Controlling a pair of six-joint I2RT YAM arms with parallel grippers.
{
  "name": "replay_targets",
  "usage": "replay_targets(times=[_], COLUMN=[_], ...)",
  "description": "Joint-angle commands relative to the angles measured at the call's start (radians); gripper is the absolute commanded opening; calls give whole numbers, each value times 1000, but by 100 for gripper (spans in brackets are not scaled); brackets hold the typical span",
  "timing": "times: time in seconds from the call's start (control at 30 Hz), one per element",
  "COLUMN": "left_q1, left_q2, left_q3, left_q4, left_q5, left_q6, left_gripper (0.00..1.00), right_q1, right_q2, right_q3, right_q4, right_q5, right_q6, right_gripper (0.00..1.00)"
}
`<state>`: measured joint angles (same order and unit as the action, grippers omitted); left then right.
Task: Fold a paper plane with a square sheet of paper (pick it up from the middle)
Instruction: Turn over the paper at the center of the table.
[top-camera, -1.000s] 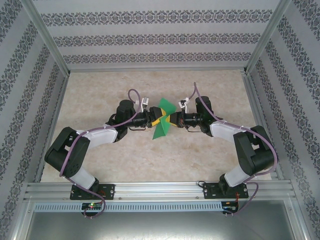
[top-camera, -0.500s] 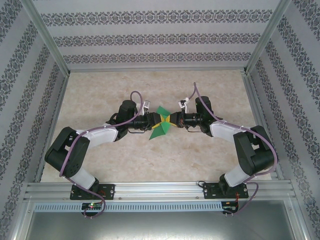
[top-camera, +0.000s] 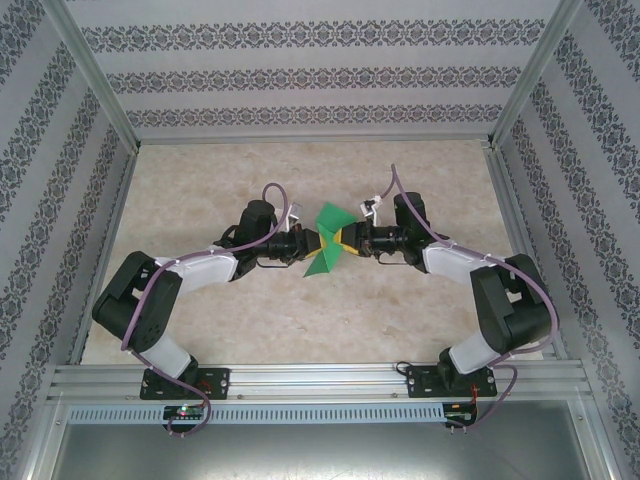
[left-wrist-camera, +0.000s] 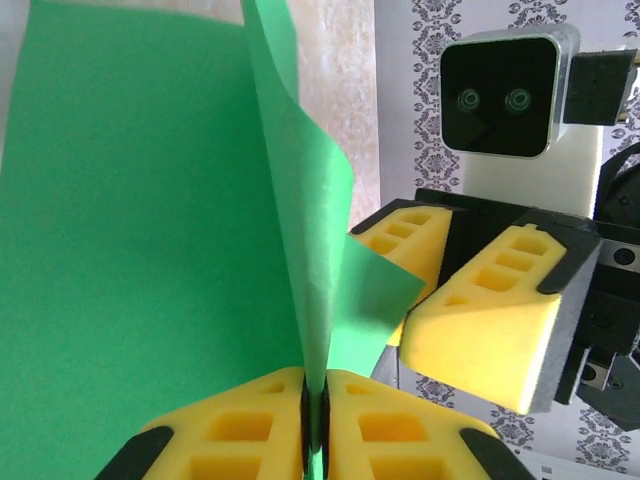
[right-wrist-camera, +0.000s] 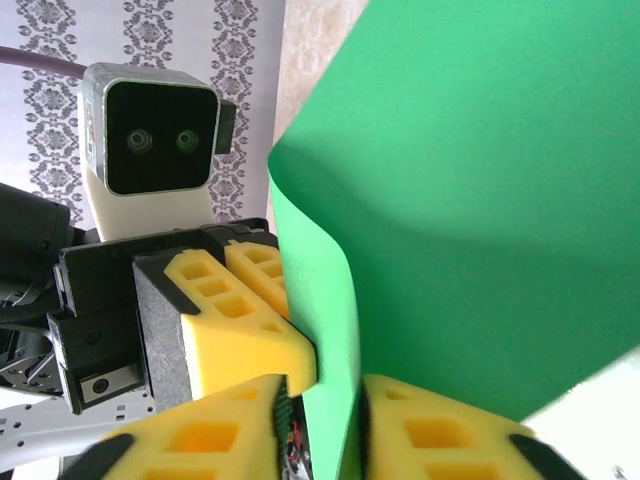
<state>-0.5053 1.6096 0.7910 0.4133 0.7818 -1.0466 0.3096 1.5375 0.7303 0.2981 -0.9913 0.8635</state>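
Left wrist view: left gripper (left-wrist-camera: 314, 385) pinched shut on the square sheet of paper (left-wrist-camera: 150, 250), held aloft between both arms; right gripper (left-wrist-camera: 392, 285) had its jaws slightly apart around one flap. On a single pinch the sheet might pivot or spring unfolded.

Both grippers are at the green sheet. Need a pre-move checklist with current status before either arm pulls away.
1. left gripper clamped on the square sheet of paper: ok, jaws pressed together on it.
2. right gripper let go: ok, jaws stand apart.
3. Sheet out of the right gripper's gap: not ok, an edge runs between the jaws.
4. Sheet's low corner off the table: cannot tell.
5. Sharp centre crease: cannot tell; the sheet looks curved, not flat.
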Motion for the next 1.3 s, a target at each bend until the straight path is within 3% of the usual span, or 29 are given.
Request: replay_targets(times=[0.0,0.17,0.57,0.97,1.27], left_q1=[-12,-12,-12,-13,-12], left_q2=[0,3,6,20,55], left_q3=[32,30,28,6,-9], left_q4=[-1,55,182,277,300], left_q5=[-3,-19,-10,-12,-8], left_q6=[8,-34,-137,-195,-199], left_gripper=[14,14,12,13,13], right_q1=[-24,-44,16,72,64], right_q2=[-69,-153,-189,-94,-115], right_q3=[15,-11,-98,-94,-94], right_q4=[-130,-244,-4,181,196], right_q5=[31,94,95,82,63], right_q6=[-107,-163,71,203,236], right_gripper=[33,43,59,57,46])
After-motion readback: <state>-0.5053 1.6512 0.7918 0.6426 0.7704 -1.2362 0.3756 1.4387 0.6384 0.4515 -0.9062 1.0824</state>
